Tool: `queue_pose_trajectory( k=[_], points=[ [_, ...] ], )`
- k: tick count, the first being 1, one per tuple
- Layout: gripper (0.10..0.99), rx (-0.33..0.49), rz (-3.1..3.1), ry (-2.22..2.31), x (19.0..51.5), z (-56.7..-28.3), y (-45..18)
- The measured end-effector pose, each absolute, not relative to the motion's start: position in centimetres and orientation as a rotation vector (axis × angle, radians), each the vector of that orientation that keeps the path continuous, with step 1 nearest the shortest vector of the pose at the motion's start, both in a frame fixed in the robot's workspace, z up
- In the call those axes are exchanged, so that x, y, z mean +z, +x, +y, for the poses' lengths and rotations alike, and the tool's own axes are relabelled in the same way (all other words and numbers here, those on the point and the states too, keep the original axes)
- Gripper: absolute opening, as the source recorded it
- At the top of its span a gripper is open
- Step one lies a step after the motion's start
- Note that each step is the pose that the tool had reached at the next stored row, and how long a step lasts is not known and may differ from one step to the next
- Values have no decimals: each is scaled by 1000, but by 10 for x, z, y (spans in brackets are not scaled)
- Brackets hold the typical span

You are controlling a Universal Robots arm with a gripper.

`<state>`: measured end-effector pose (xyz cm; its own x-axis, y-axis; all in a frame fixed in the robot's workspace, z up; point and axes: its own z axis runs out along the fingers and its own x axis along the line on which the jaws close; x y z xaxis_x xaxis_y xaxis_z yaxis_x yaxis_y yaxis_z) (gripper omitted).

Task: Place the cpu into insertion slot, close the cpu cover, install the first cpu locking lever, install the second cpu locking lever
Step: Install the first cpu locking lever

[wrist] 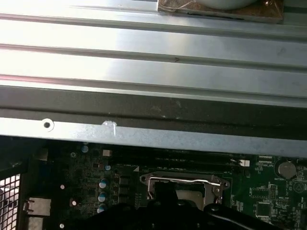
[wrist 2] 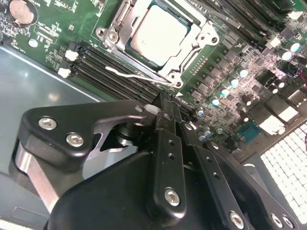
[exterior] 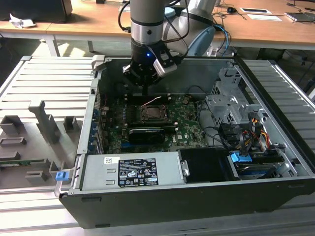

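Hand (wrist 2: 161,104), closed empty, is poised beside cpu (wrist 2: 158,29) seated under cover (wrist 2: 125,26); lever (wrist 2: 132,75) is judged unlatched, requiring precise hooking.

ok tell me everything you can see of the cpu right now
The cpu is a small flat square chip with a matt silvery-grey metal top. It lies flat, top face up, in the insertion slot on the green board. The cpu cover, a metal frame, sits around its edges and leaves the middle bare. The end effector is apart from it, not touching.
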<state>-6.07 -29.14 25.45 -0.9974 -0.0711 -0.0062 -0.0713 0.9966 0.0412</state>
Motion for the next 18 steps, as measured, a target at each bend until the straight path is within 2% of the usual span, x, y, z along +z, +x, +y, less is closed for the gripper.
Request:
queue_pose_trajectory(
  k=[6,10,18],
  points=[
    [106,76,3134,-112,254,-291,-61],
    [106,129,3131,-102,251,-292,-61],
    [106,136,3130,-97,243,-292,-56]
  ],
)
